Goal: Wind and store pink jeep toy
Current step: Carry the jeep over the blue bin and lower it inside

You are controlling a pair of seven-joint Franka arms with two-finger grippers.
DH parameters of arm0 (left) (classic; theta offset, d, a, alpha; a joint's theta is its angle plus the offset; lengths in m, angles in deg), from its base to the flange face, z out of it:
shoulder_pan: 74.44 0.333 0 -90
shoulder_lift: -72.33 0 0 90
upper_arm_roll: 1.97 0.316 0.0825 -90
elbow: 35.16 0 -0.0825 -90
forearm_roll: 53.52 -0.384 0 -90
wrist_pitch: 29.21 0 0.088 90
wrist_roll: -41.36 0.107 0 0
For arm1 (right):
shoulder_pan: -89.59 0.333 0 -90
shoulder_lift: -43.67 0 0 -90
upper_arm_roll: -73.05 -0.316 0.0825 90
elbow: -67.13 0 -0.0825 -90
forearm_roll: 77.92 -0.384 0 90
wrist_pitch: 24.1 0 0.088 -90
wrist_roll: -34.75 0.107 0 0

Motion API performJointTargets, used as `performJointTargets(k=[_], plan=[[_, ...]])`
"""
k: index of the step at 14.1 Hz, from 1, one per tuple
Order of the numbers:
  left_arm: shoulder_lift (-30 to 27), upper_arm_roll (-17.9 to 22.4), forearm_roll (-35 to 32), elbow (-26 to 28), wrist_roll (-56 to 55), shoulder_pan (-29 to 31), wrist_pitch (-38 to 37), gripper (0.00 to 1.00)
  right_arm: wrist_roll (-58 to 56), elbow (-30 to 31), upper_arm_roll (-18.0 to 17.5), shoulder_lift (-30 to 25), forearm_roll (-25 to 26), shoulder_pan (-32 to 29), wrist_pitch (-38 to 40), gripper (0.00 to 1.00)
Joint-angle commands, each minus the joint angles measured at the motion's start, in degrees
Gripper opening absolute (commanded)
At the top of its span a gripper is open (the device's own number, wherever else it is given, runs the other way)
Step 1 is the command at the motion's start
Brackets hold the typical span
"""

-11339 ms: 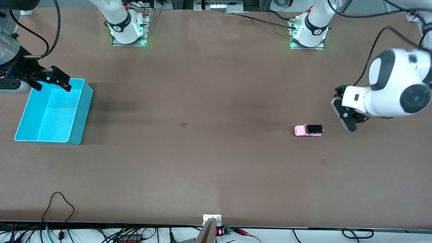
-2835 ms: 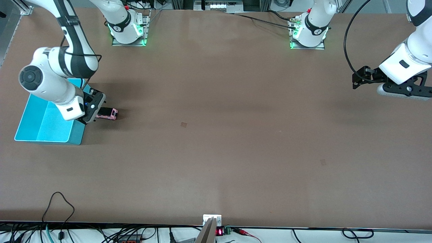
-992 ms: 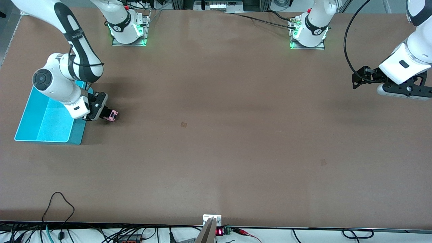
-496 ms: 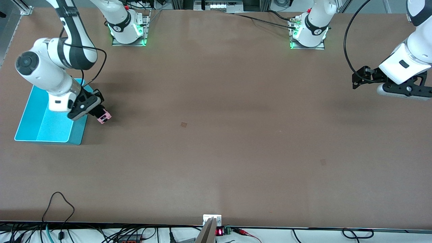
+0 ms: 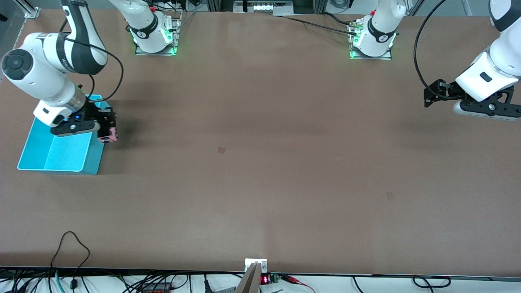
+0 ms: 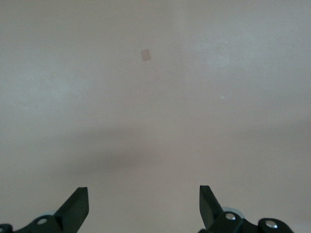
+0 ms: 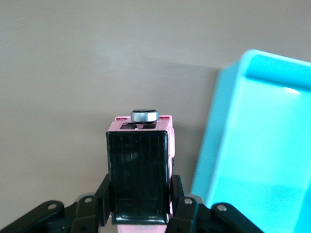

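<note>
The right gripper [image 5: 106, 131] clamps the jeep [image 5: 109, 134] in the air, its long axis along the fingers, the bin [image 5: 92, 163] at its nine o'clock in the front view. The left gripper [image 5: 431, 92] waits wide open and empty over the table's other end.

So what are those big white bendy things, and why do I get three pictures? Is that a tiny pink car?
They are two robot arms bolted to a brown table. The big picture looks down from a camera high above. The other two come from small cameras on the arms' wrists, looking past their fingers. The right gripper is a two-finger claw, shut on the pink jeep toy, a little car with a black roof. It holds the car up at the edge of the turquoise bin, not yet inside. The left gripper is open and holds nothing; that arm waits over the table's other end.
</note>
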Motion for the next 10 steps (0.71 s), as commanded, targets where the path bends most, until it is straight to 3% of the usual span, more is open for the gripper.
performJointTargets(k=[1, 10], plan=[[-0.71, 0.25, 0.51, -0.12, -0.74, -0.37, -0.74, 1.00, 2.74, -0.73, -0.27, 0.30, 2.47, -5.28, 0.79, 0.00], [-0.80, 0.25, 0.51, -0.12, -0.74, -0.28, -0.92, 1.00, -7.36, -0.20, -0.27, 7.59, 3.18, -18.21, -9.75, 0.00]])
